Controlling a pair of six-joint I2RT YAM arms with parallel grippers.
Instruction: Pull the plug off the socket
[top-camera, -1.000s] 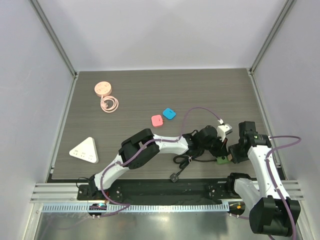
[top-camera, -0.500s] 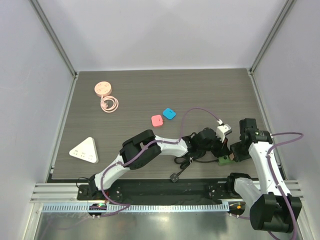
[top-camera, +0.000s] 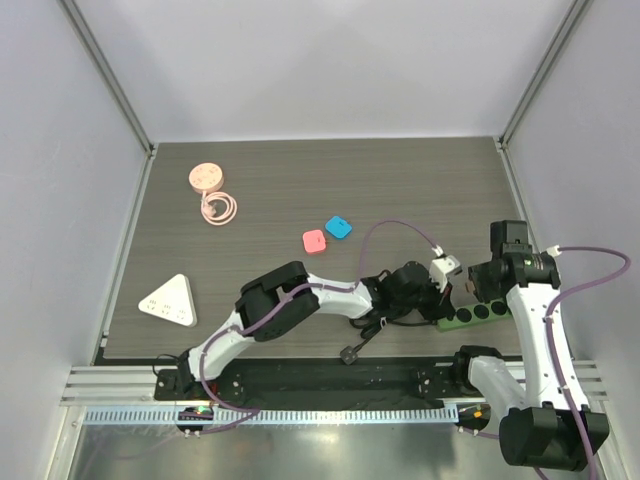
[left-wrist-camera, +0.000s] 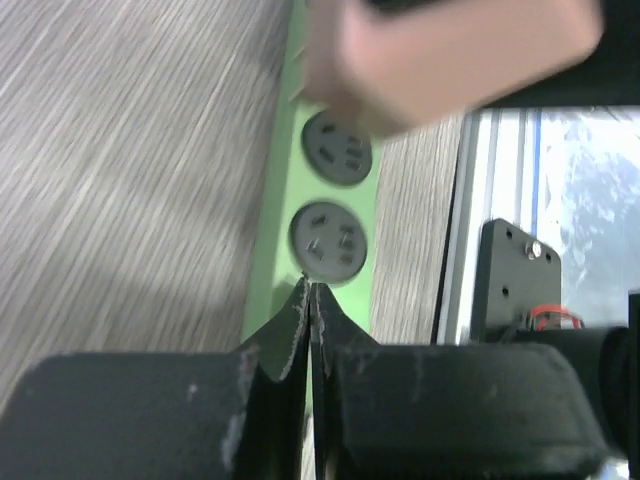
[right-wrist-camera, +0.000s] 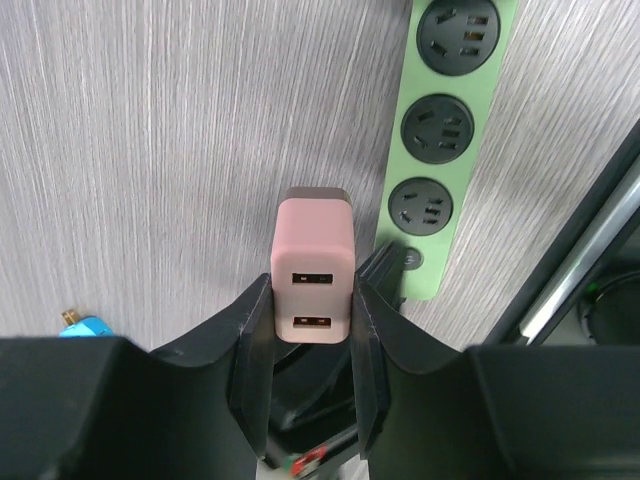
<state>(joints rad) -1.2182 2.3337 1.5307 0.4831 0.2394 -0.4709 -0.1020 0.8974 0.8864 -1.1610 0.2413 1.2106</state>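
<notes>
Socket lies along the table's near edge, by the right corner, with little margin there; broad room toward the far edge. Right wrist view shows what overhead hides: right gripper clamped on the pink plug, USB ports facing the camera, plug out of the outlets, strip just beside it. Left wrist view: left gripper pinched together, nothing between, tips at the strip by an outlet; bare table lies leftward.
</notes>
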